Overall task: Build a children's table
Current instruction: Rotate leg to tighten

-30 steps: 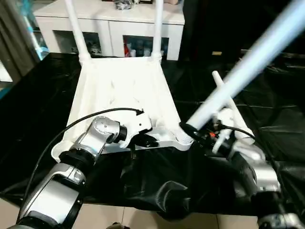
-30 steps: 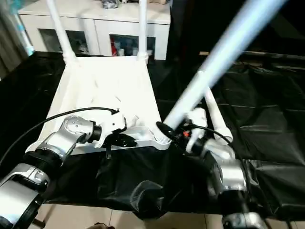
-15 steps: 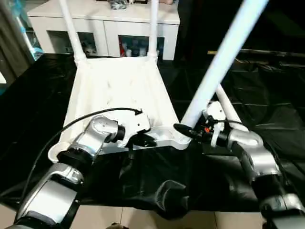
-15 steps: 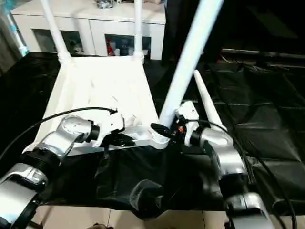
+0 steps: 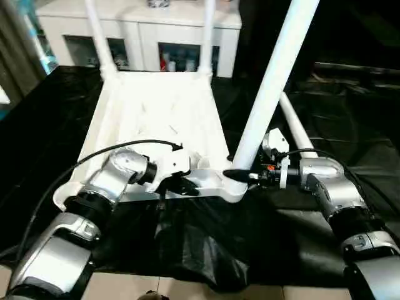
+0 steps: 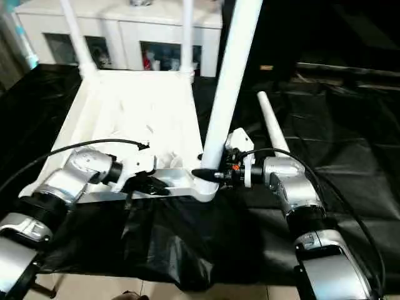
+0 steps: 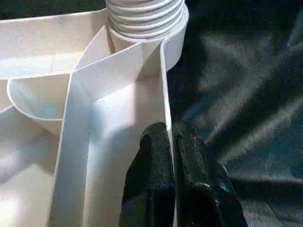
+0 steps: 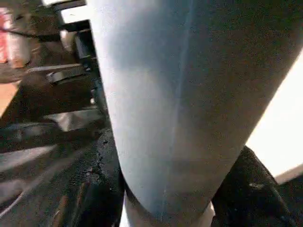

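Head camera views show the tabletop point(image 5: 156, 119) lying upside down on the black sheet point(image 5: 206, 244), two legs point(image 5: 97, 34) standing at its far corners, and my right gripper point(image 5: 240, 175) clamped on a third leg point(image 5: 272, 81) at the near corner socket point(image 5: 232, 187). Left wrist view shows my left gripper point(image 7: 171, 156) pinched together on the tabletop's thin rim point(image 7: 164, 90). Right wrist view shows that leg between my black fingers point(image 8: 246, 189).

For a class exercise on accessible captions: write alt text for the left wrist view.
The left gripper is shut on a thin wall of the upside-down white plastic tabletop, its two black fingers pinching the raised rim. Beyond them, a ridged white leg end sits in the round corner socket, above crinkled black plastic sheeting.
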